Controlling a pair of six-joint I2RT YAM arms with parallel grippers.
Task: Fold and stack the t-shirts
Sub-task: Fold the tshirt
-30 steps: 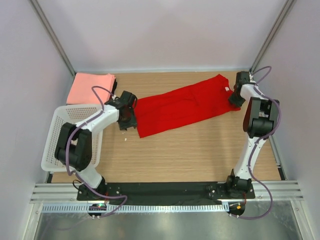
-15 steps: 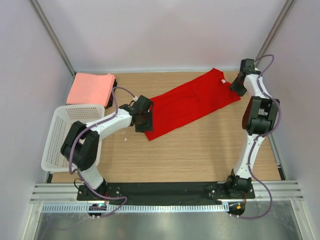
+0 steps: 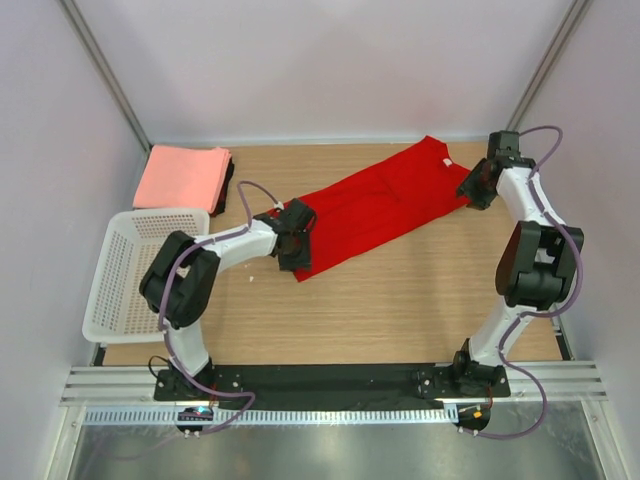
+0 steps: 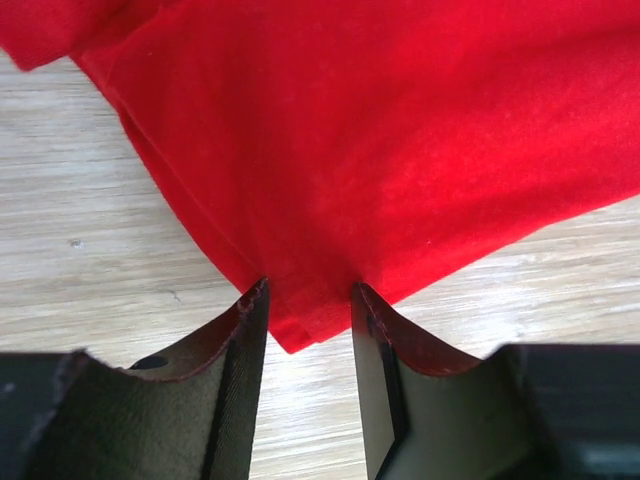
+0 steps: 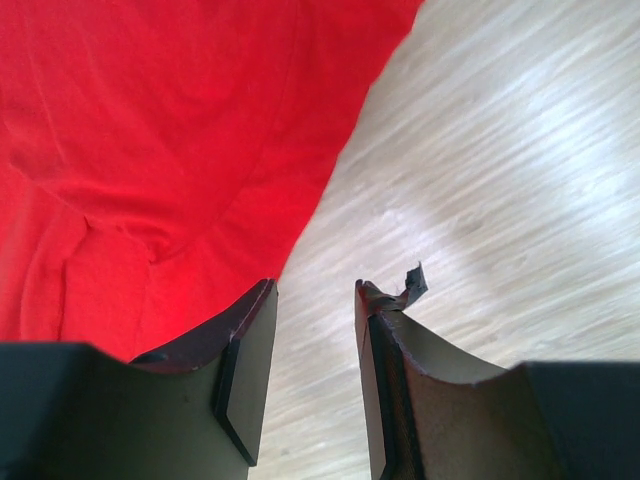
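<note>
- Tabletop (image 3: pixel 400 310): bare, smooth-looking wood. I judge that cloth would slide on it rather than crease, so a pull from one end could drag the whole shirt askew.
- Red shirt (image 3: pixel 380 205): it lies flat as a long slanted band across the far half, low end toward the left and collar end at the far right. It is not yet folded square. If I pinch only the top layer, or lift one end ahead of the other, the band could twist and fall open.
- Basket (image 3: pixel 120 270): it sits at the near left, well apart from the shirt. My left elbow sits by its right rim and could catch it on a wide swing.
- Pink stack (image 3: pixel 182 176): a folded square in the far-left corner, with a dark shirt (image 3: pixel 229 180) showing along its right edge. It is well apart from the red one.
- Left jaws: roughly half open, holding nothing. The fingers (image 4: pixel 235 390) straddle the shirt's low corner and the hem tip lies in the gap. I cannot tell whether the tips press on the cloth.
- Right jaws: roughly half open and empty, at the collar end. One finger (image 5: pixel 245 370) is over the cloth's edge, the other over bare wood, and only wood shows between them. Closing here might nip only a sliver, or miss.
- Shred (image 5: pixel 413 283): a dark scrap curls off one right fingertip. It might snag the fabric.
</note>
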